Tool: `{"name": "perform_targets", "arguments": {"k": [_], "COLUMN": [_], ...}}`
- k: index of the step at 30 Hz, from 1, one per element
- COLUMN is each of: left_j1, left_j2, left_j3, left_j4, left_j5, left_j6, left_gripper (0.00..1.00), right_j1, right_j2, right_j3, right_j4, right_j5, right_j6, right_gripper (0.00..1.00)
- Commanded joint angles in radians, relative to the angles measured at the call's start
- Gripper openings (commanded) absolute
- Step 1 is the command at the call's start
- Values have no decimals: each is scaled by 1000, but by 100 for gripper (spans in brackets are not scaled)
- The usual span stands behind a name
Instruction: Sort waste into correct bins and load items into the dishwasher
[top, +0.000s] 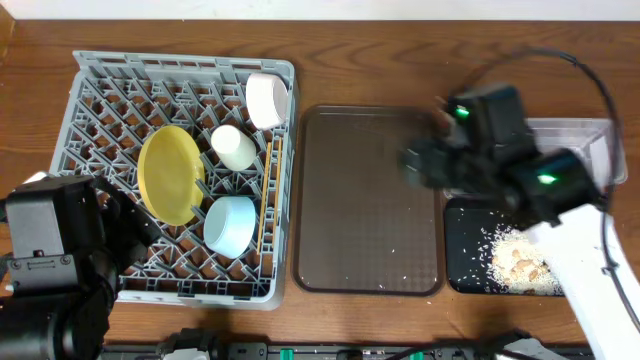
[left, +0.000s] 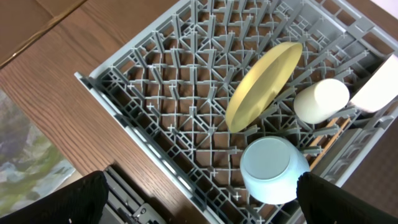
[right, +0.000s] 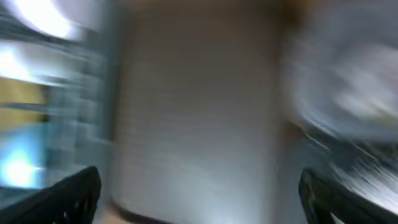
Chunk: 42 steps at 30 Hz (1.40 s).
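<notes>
Notably, left fingers (left: 74, 202) and right fingers (right: 68, 193) gape empty; round yellow plate (left: 264, 84) leans in pegged grey rack (left: 186, 81).

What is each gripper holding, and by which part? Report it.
Nothing is held: the left gripper and the right gripper both stand open and empty.

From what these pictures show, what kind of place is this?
Probably a tabletop dish-clearing station, perhaps a test setup: a wooden table carries a grey dish rack holding a yellow plate, a brown serving tray, and a black tray with food crumbs.
</notes>
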Motion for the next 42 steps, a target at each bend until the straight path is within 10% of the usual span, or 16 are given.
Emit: {"name": "perform_targets", "arguments": {"k": [1, 26, 42], "left_j1": [4, 4, 4], "left_j2": [0, 0, 0], "left_j3": [2, 2, 2], "left_j4": [-4, -3, -3], "left_j5": [-16, -16, -16], "left_j6": [13, 13, 13], "left_gripper": [98, 98, 98], "right_j1": [-73, -92, -120], "right_j2": [-49, -62, -692], "right_j3": [-10, -13, -520], "right_j4": [-172, -291, 421], "right_j5": [142, 156, 176], "right_j6": [-82, -132, -426], "right_gripper": [99, 99, 99]}}
